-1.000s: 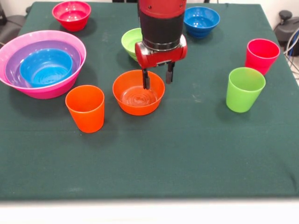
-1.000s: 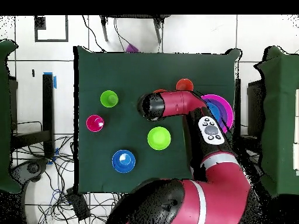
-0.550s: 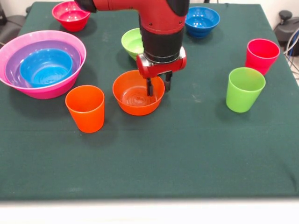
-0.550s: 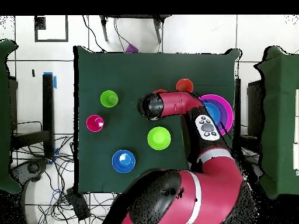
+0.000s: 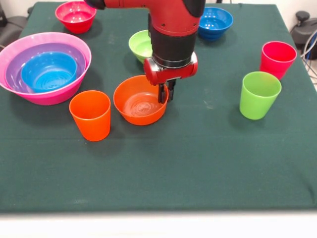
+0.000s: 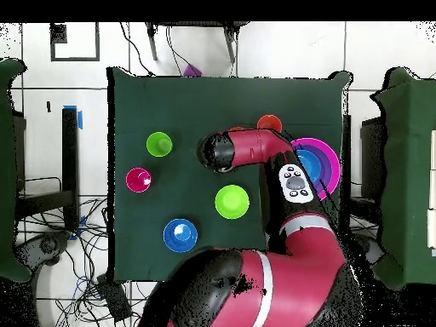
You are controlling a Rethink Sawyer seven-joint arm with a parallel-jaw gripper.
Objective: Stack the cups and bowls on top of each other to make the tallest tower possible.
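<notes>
My fingers (image 5: 163,94) are clenched on the right rim of the orange bowl (image 5: 138,100), which is tilted on the green desk (image 5: 198,163), just beside the orange cup (image 5: 90,114). At the left stands the pink bowl (image 5: 10,54) with the purple bowl (image 5: 17,62) and the light blue bowl (image 5: 48,71) nested inside it.

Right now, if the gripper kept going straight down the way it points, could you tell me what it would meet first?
The gripper is already closed on the right-hand rim of the orange plastic bowl; straight below is probably the green tablecloth.
</notes>
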